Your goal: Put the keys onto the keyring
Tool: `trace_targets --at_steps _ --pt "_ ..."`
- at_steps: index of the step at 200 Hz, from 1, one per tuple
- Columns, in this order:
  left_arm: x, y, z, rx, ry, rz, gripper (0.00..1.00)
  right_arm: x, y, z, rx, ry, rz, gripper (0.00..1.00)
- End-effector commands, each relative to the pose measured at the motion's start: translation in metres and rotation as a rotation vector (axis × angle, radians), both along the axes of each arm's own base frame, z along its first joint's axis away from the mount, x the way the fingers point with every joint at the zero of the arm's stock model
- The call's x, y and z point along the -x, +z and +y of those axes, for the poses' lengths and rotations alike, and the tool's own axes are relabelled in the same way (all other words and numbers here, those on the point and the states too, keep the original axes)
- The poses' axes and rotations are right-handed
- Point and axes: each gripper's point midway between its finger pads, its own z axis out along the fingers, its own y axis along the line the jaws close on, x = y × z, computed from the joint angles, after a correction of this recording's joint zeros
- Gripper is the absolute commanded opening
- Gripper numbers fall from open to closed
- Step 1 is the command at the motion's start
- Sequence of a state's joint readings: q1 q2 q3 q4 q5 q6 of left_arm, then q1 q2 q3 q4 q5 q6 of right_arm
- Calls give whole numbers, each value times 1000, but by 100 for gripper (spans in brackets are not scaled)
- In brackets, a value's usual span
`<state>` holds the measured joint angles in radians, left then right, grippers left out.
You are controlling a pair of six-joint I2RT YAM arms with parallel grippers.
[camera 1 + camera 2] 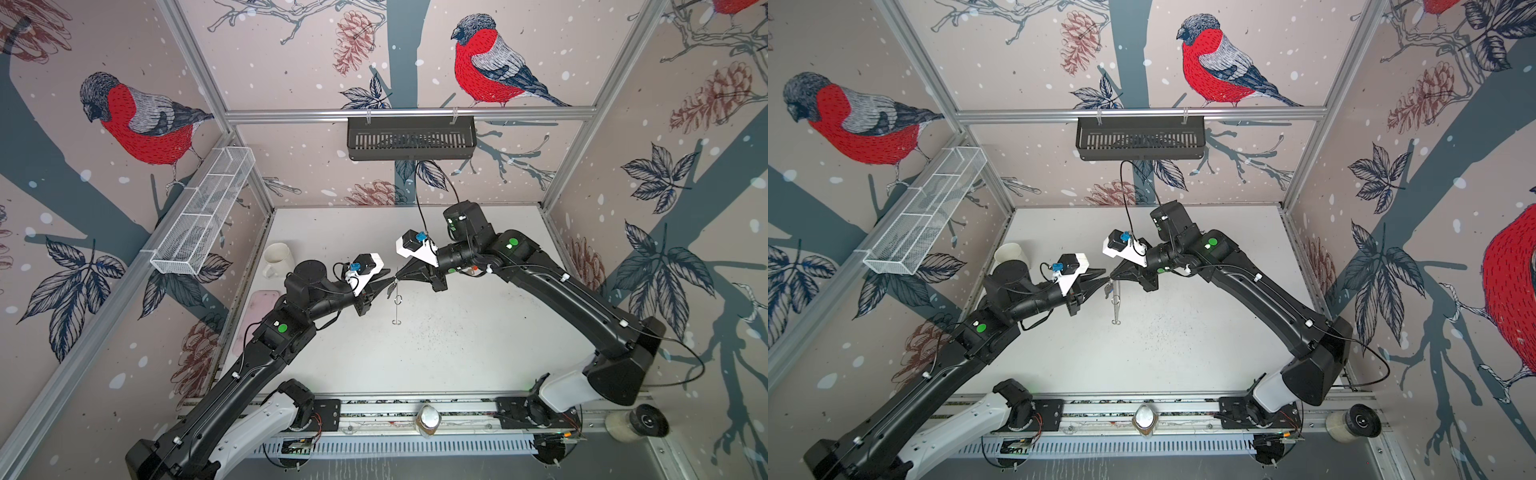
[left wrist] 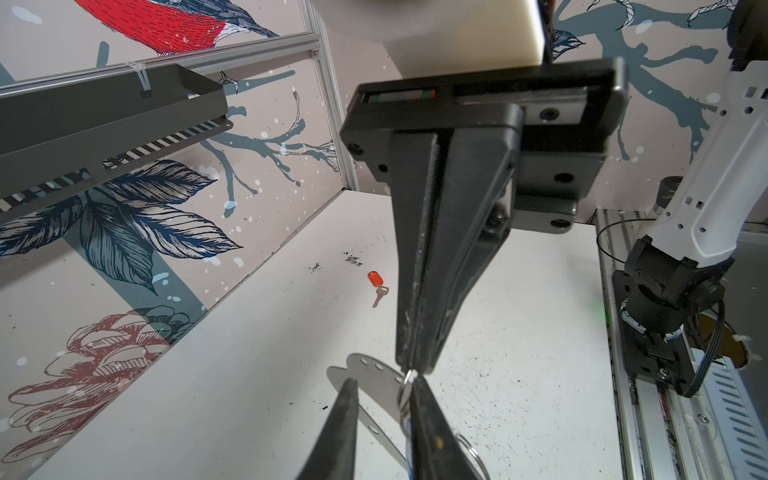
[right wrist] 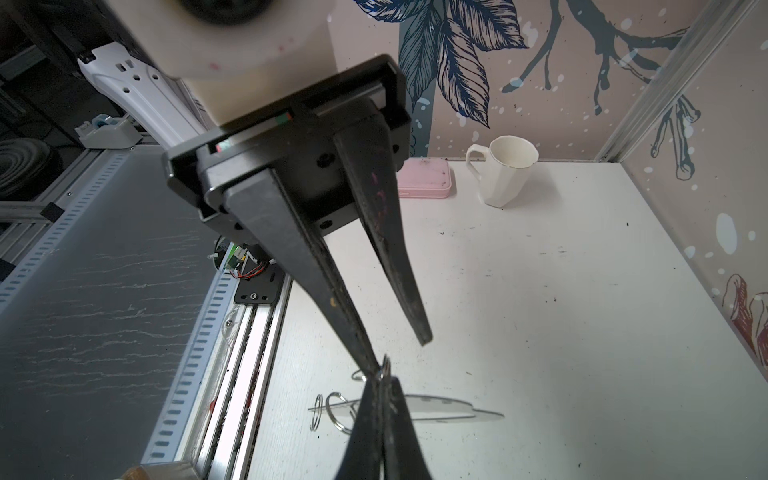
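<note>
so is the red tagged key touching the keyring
Apart. In the left wrist view the red tagged key lies alone on the table, with bare surface between it and the keyring.

We count two grippers, left gripper (image 3: 400, 354) and right gripper (image 2: 412, 365); one keyring (image 3: 449, 409); one red-tagged key (image 2: 376, 286); one mug (image 1: 277, 257); one pink case (image 1: 259, 307); one white basket (image 1: 203, 212); one dark basket (image 1: 411, 137); one jar (image 1: 428, 419).

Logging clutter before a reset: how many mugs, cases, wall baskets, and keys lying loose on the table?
White mug: 1
Pink case: 1
Wall baskets: 2, the white wire basket and the black basket
Red-tagged key lying loose: 1
Total: 5
</note>
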<state>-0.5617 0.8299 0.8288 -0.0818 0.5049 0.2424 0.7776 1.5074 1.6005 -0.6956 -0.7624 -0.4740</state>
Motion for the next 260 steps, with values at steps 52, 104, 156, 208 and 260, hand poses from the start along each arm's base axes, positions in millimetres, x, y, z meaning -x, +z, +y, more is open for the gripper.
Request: trace_targets --at_steps 52,104,156,208,260 --pt "14 7 -10 17 -115 -19 24 12 10 1 -47 67 -5 0" --pt "20 6 -15 16 -172 -19 17 17 11 1 -53 92 -3 0" --pt "26 11 -16 22 -204 -38 7 21 9 2 -49 108 4 0" --pt "31 13 -15 37 -221 -65 0 20 9 3 -51 108 7 0" --pt "14 27 -7 123 -91 -60 0 2 16 4 -81 25 4 0"
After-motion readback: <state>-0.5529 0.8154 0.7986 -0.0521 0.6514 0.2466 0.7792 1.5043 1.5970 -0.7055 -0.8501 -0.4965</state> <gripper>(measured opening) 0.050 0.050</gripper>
